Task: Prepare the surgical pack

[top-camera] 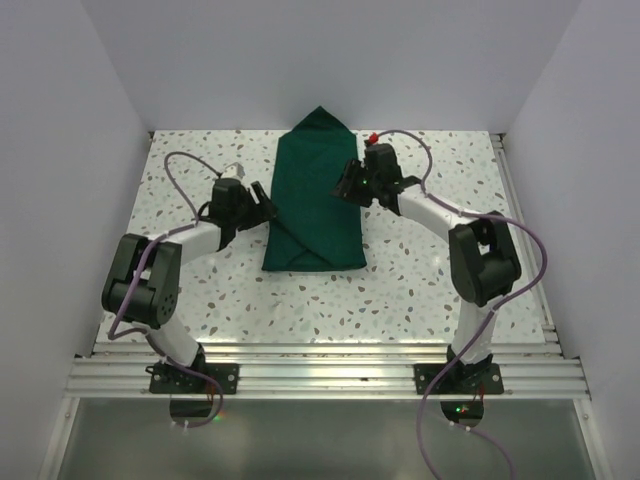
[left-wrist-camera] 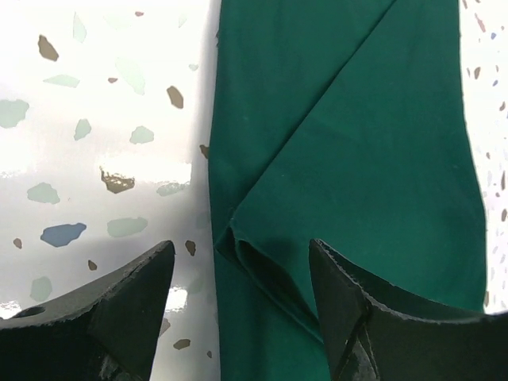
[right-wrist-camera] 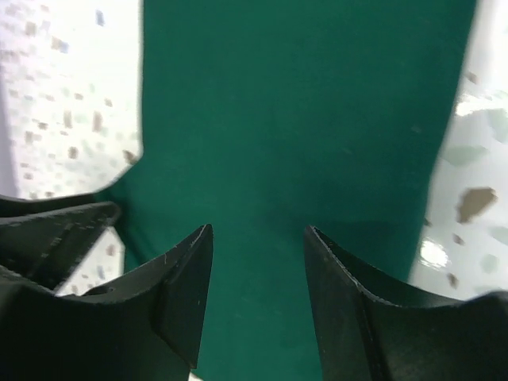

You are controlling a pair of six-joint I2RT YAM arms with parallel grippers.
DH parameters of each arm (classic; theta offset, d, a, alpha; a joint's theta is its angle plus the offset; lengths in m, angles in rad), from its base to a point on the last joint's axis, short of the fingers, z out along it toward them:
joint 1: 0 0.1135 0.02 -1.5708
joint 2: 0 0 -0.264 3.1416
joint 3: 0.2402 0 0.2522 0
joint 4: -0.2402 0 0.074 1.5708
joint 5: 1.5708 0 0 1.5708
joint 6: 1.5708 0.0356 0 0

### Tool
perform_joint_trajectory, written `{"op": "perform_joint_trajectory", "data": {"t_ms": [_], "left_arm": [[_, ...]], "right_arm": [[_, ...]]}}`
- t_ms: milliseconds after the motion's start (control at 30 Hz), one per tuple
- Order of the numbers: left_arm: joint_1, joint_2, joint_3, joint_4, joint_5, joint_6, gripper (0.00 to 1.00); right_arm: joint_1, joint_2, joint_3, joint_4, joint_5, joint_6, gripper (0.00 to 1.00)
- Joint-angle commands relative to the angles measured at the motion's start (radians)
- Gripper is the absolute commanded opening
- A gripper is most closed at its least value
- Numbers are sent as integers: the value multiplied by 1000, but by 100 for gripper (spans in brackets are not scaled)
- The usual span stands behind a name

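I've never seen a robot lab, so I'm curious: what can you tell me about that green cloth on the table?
The cloth is dark green matte fabric, folded into a long flat packet: pointed at the far end, squared at the near end, with diagonal flaps layered across it. It lies in the middle of the table. The left gripper is at its left edge, the right gripper over its right side, both open. Neither grips it.

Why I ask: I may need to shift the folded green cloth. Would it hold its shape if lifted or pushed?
The cloth probably flops: it lies flat in soft layers, so lifted by one edge it would likely sag and unfold. Its loose flap may open under a push. On the glossy table it might slide.
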Motion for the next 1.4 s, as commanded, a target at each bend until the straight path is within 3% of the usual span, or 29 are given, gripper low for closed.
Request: {"op": "perform_joint_trajectory", "data": {"t_ms": [0, 67, 233, 533, 767, 1367], "left_arm": [[-1, 31, 48, 57, 10, -12, 73], [-2, 44, 53, 62, 10, -12, 72], [-2, 36, 15, 95, -13, -24, 45], [-4, 51, -18, 132, 11, -40, 25], [-19, 57, -50, 161, -8, -46, 0], [-97, 42, -133, 195, -47, -63, 0]], "right_arm": [[-23, -71, -33, -43, 45, -65, 54], [-26, -77, -44, -53, 54, -84, 55], [-27, -89, -105, -31, 46, -91, 55], [-27, -118, -205, -8, 38, -119, 55], [-27, -134, -280, 19, 25, -133, 57], [-20, -219, -438, 99, -52, -99, 55]]}}
